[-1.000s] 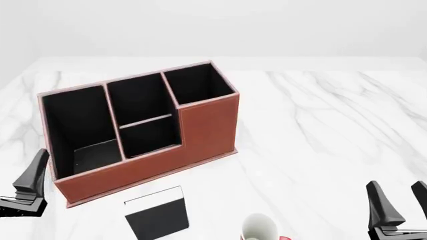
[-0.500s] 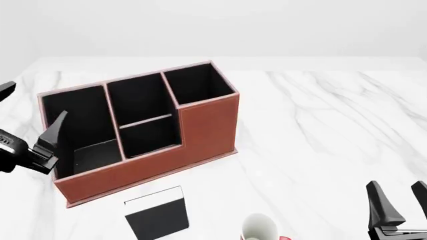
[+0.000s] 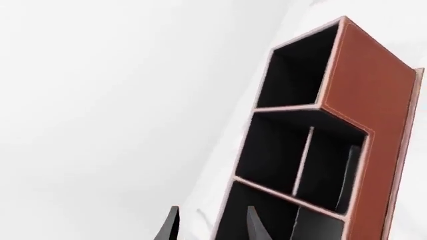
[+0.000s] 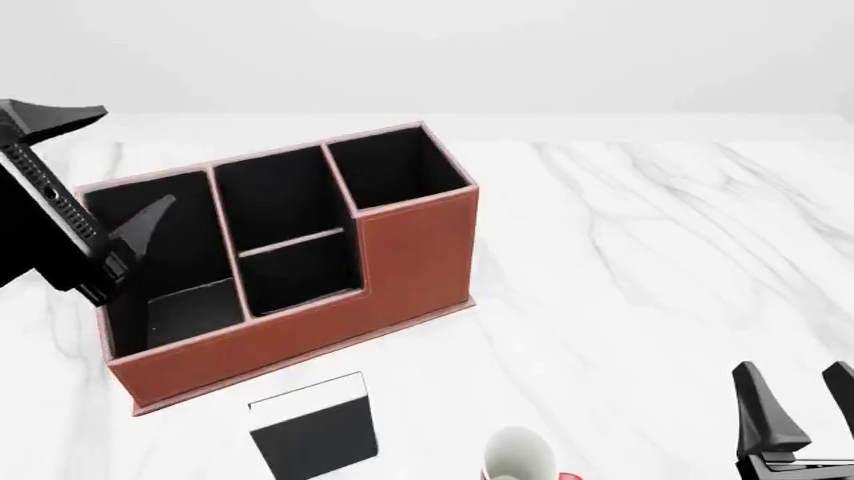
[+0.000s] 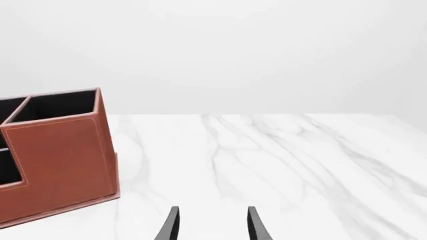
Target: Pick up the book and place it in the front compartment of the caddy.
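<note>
The book [image 4: 314, 428], a thin black slab with a white strip along its top edge, stands upright on the table just in front of the caddy [image 4: 416, 250]. The caddy is reddish-brown with black lining. Its front compartment [image 4: 302, 272] is the small low-walled pocket in the middle, and it also shows in the left wrist view [image 3: 328, 176]. My left gripper [image 4: 114, 165] is open and empty, raised at the caddy's left end, with the caddy [image 3: 370, 85] in its view. My right gripper [image 4: 801, 412] is open and empty, low at the front right. The book is out of both wrist views.
A white mug with red [image 4: 521, 460] stands at the front edge, right of the book. The marble table [image 4: 641, 260] stretches right of the caddy, whose right end [image 5: 63, 155] shows in the right wrist view.
My left arm has risen from table level at the front left and tilted up beside the caddy's left end. The right arm, book and caddy have not moved.
</note>
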`<state>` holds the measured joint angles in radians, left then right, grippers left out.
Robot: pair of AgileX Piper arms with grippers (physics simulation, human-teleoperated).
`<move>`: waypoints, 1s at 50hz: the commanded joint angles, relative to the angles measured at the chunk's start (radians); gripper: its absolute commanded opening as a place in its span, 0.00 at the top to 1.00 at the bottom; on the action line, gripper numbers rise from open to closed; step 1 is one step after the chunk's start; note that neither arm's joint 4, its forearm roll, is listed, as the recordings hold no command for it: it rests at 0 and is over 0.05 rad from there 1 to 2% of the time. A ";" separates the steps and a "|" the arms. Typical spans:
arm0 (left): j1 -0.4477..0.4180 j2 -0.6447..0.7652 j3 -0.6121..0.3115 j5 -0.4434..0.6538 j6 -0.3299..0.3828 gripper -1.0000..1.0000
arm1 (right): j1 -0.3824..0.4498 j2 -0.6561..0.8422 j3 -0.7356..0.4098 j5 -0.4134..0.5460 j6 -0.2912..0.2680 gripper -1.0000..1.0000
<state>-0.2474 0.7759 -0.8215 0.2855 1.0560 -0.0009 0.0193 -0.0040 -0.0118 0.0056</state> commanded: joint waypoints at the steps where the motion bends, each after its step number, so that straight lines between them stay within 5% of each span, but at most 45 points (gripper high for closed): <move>1: -0.069 0.010 -0.184 0.293 0.028 0.00 | 0.001 -0.005 0.000 0.004 -0.002 0.00; 22: -0.254 0.271 -0.647 0.721 -0.077 0.00 | 0.000 -0.005 0.000 0.003 -0.002 0.00; 30: -0.239 0.366 -0.706 0.810 -0.066 0.00 | 0.000 -0.005 0.000 0.004 -0.002 0.00; 40: -0.287 0.450 -0.777 0.931 -0.137 0.00 | 0.000 -0.004 0.000 0.003 -0.002 0.00; 50: -0.195 0.445 -0.690 0.934 -0.069 0.00 | 0.000 -0.005 0.000 0.003 -0.002 0.00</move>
<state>-0.5026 1.2882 -1.5360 1.1106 0.9870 -0.0009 0.0196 -0.0040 -0.0121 0.0056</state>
